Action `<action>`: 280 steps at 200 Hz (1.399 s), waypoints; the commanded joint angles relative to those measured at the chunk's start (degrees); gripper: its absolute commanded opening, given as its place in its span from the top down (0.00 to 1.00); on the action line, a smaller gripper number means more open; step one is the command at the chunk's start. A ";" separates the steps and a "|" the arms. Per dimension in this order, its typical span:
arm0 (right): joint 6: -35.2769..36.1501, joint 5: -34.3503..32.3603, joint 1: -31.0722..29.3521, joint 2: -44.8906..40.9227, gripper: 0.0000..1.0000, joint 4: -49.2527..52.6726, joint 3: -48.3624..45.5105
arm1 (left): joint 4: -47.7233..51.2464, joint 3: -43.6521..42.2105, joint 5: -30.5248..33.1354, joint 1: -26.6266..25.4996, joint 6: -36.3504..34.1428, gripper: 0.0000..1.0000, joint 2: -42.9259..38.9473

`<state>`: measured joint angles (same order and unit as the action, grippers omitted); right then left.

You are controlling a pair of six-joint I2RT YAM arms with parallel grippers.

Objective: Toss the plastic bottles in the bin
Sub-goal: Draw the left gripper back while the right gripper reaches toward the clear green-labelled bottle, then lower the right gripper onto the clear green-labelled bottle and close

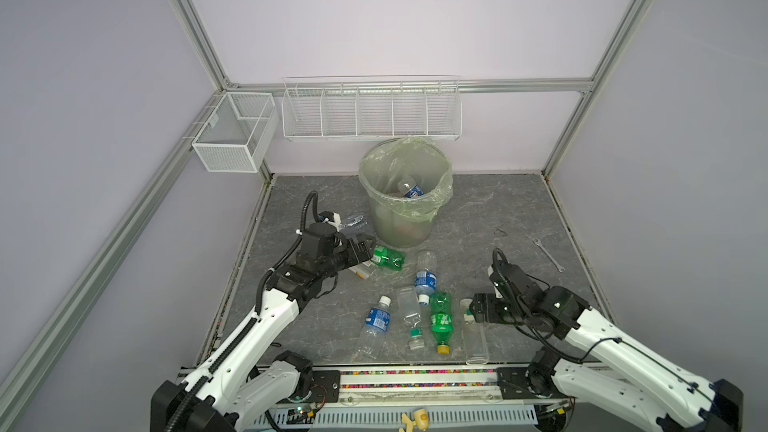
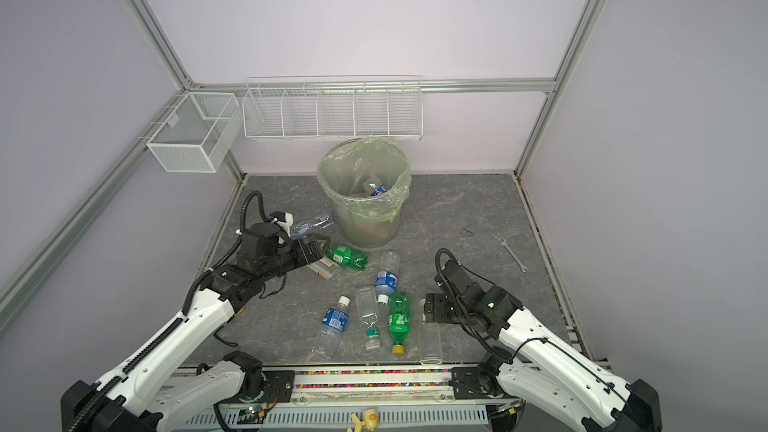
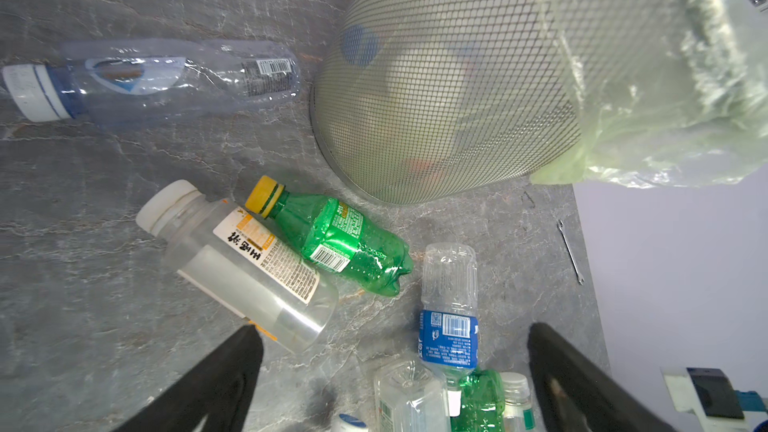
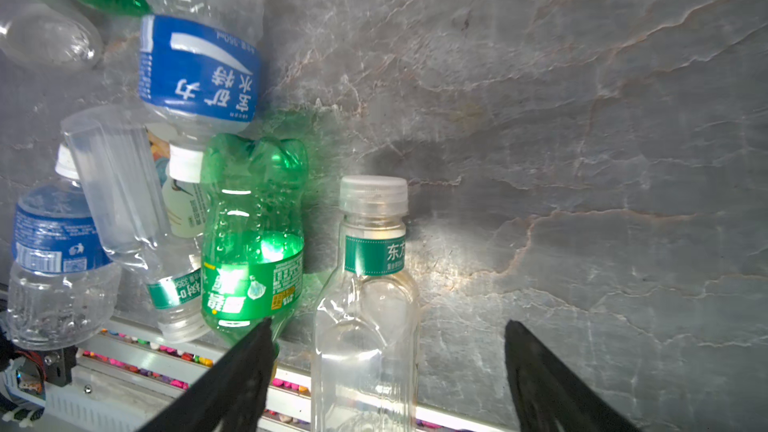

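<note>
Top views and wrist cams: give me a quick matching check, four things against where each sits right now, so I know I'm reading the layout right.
Things
1. wrench
2. teal-banded clear bottle
3. orange-labelled bottle
4. bin

Places
a. lying below the open left end effector, beside a green bottle
b. at the back, below the wire shelf
c. far right of the table, apart from every bottle
d. lying ahead of the open right end effector, by the front edge

Pairs: 1-c, 2-d, 3-a, 4-b
</note>
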<state>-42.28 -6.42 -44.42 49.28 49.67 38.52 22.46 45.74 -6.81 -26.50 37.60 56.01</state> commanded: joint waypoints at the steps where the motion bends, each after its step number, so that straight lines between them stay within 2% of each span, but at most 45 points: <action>1: -3.38 -1.78 -3.52 1.79 0.12 -0.98 -1.16 | 1.25 0.14 3.12 0.22 -1.68 0.01 -3.12; 82: -10.53 -5.44 -13.60 6.92 0.10 -2.64 -2.20 | 3.39 0.38 4.91 0.22 -2.81 0.01 -2.63; 119: -12.94 -5.66 -15.87 9.67 0.07 -1.69 -2.75 | 3.82 0.35 5.43 0.22 -3.01 0.01 -3.24; 141: -13.94 -6.24 -16.66 10.35 0.00 -1.85 -3.23 | 4.00 0.38 6.18 0.23 -3.15 0.01 -3.44; 159: -14.53 -6.09 -17.14 11.05 0.01 -2.96 -3.80 | 4.26 0.47 6.92 0.22 -2.96 0.01 -3.63; 213: -15.19 -5.98 -18.31 15.06 0.08 -4.66 -4.16 | 4.27 0.41 8.26 0.25 -2.98 0.01 -4.22; 280: -14.82 -8.81 -18.88 19.14 0.35 -2.26 -1.28 | 4.28 1.00 8.57 0.31 -3.11 0.01 -3.59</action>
<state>-55.83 -12.51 -62.85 67.59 45.23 35.40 25.85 45.74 0.40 -26.50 35.29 52.40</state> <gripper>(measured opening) 0.698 0.995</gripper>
